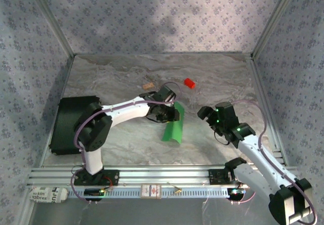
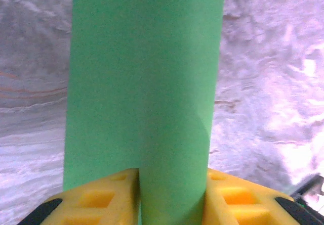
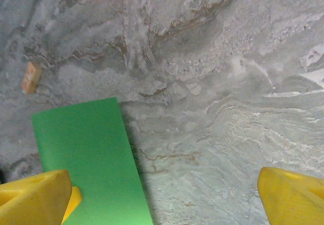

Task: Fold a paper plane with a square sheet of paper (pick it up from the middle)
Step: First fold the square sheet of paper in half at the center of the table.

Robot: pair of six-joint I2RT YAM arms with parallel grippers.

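The square sheet of paper, at the middle of the table, is pinched along its centre by the left gripper and bowed into a curve. The right gripper, spread wide just right of it, should be brought onto the free edge so the halves are aligned before creasing

The bowed square sheet of paper, pinched by the left end effector, blocked the centre of the worktop. Bare marble lay open between it and the right end effector. A red block and a tan piece sat behind; a black box crowded the left.
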